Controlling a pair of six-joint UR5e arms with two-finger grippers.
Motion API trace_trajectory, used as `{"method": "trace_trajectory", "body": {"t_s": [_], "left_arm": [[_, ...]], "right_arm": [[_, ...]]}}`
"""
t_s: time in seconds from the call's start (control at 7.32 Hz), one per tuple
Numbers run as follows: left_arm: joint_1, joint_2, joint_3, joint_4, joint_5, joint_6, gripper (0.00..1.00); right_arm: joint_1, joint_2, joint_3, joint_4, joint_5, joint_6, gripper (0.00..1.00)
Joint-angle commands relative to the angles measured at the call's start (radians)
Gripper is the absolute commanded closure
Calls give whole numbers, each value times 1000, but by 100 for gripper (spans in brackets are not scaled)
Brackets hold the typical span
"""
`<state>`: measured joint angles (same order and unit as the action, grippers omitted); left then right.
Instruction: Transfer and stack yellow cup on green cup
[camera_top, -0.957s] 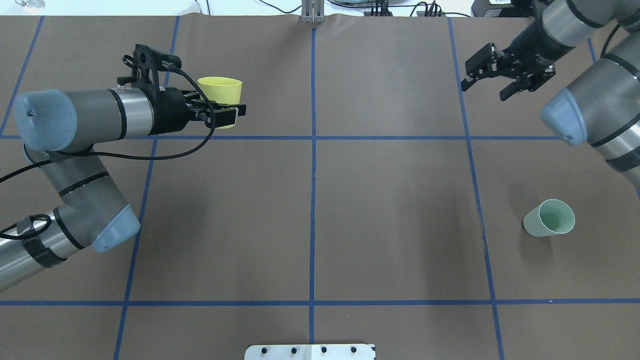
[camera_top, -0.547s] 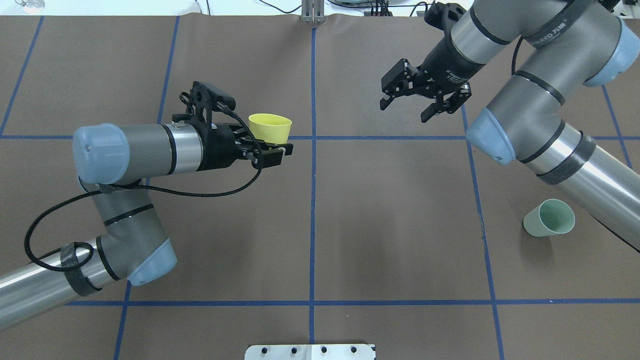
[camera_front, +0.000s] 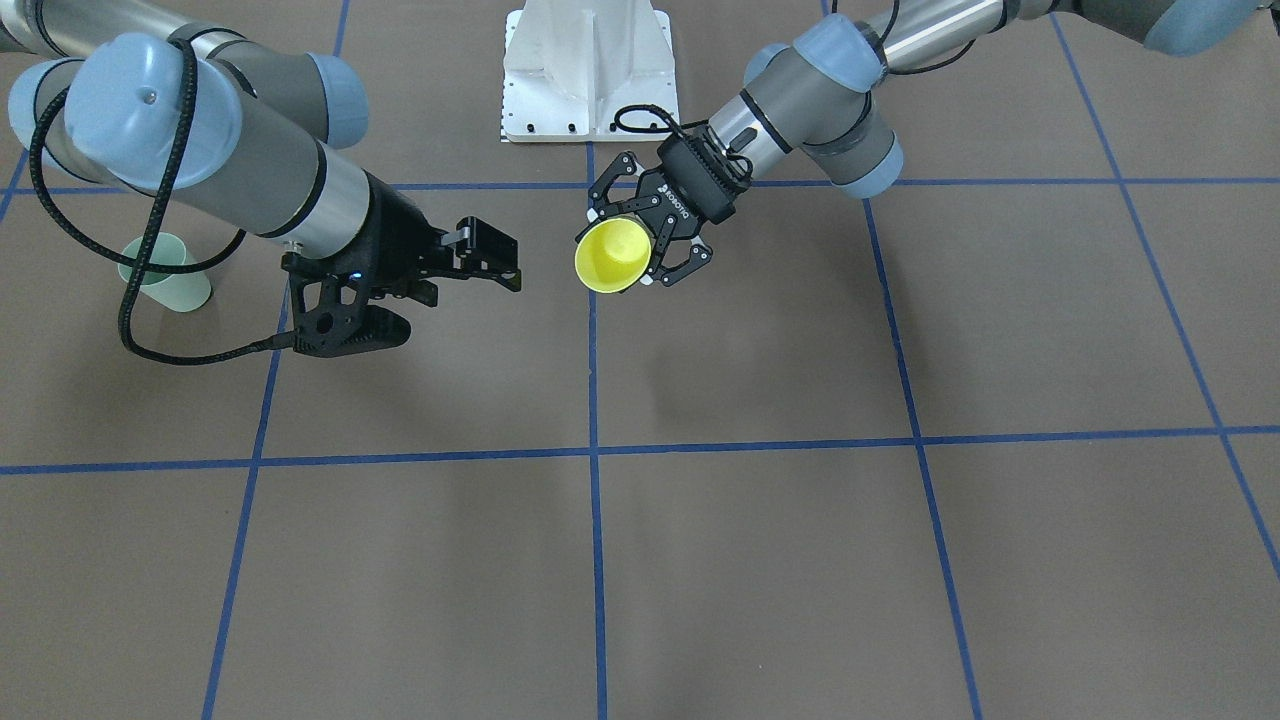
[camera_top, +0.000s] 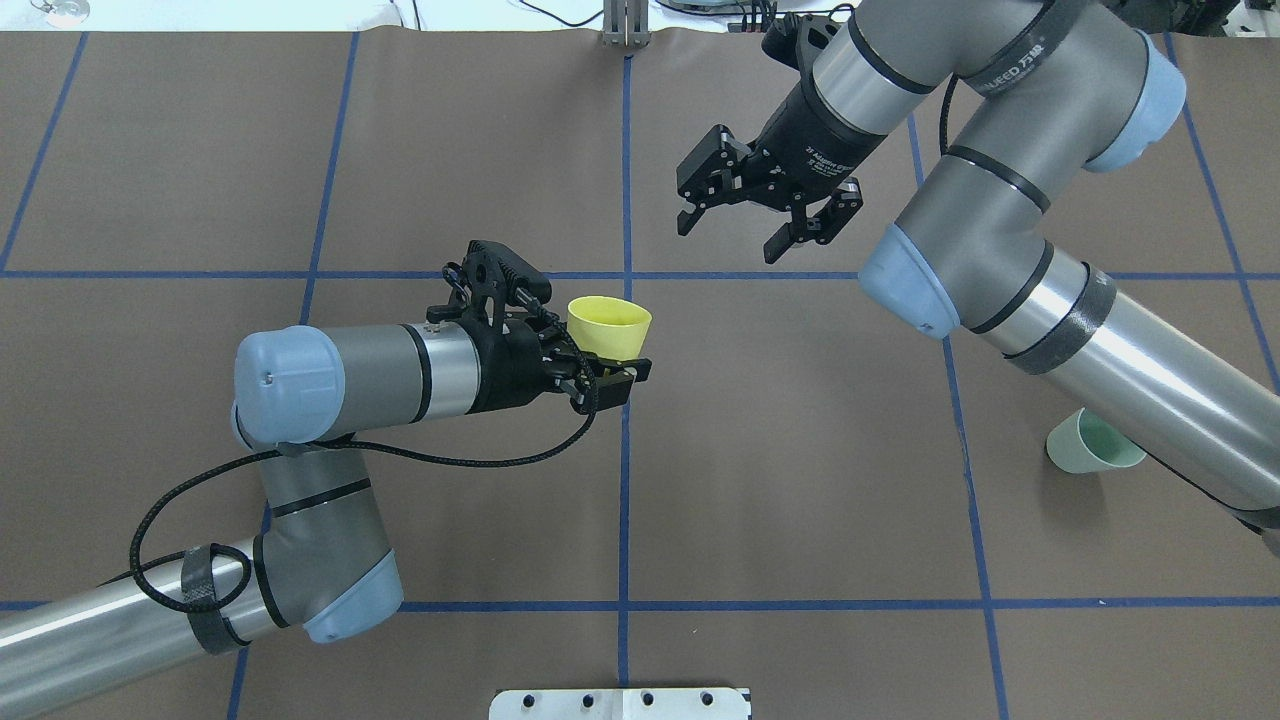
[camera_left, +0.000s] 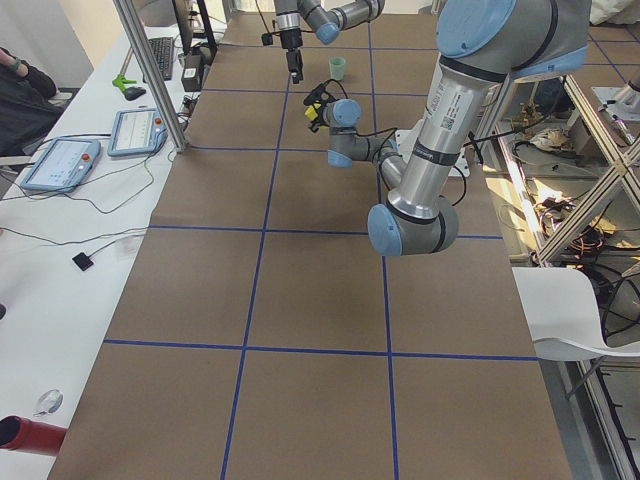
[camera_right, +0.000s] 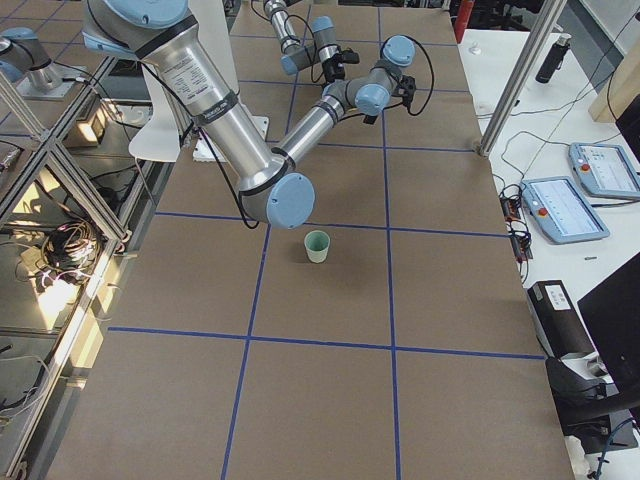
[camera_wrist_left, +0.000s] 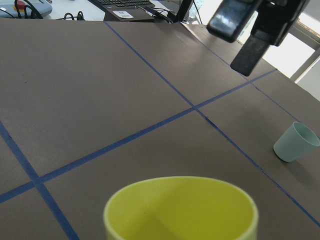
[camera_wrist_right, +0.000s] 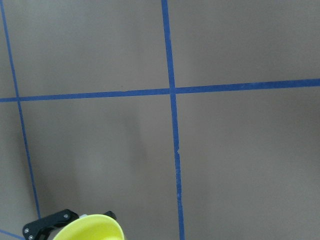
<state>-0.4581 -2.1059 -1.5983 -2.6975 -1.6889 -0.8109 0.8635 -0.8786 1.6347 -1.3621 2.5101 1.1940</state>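
Left pincer (camera_top: 618, 378) tight around yellow cup (camera_top: 608, 326)

The green cup (camera_top: 1080, 450) stands on the blue-taped table (camera_top: 800, 480).

— What colours are the cups?
— The yellow cup (camera_top: 609, 325) is bright yellow and plain. The green cup (camera_right: 317, 245) is pale mint, also unmarked.
— And the counter (camera_top: 800, 450)?
— Flat brown, crossed by blue tape lines (camera_top: 625, 480) that form a grid of large squares.
— The robot?
— The arms (camera_top: 380, 365) are grey and silver, with pale blue joint caps (camera_top: 285, 375). The left claw (camera_top: 618, 362) and right claw (camera_top: 730, 238) are black, and so is the cable (camera_top: 400, 455).
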Motion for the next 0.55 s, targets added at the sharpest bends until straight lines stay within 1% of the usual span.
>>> {"method": "trace_trajectory", "body": {"t_s": [0.0, 0.41], "left_arm": [[4, -11, 0, -1, 3, 6, 100], [4, -68, 24, 7, 3, 6, 100]], "right_arm": [[-29, 7, -15, -2, 1, 3, 2], [-63, 12, -35, -2, 3, 3, 4]]}}
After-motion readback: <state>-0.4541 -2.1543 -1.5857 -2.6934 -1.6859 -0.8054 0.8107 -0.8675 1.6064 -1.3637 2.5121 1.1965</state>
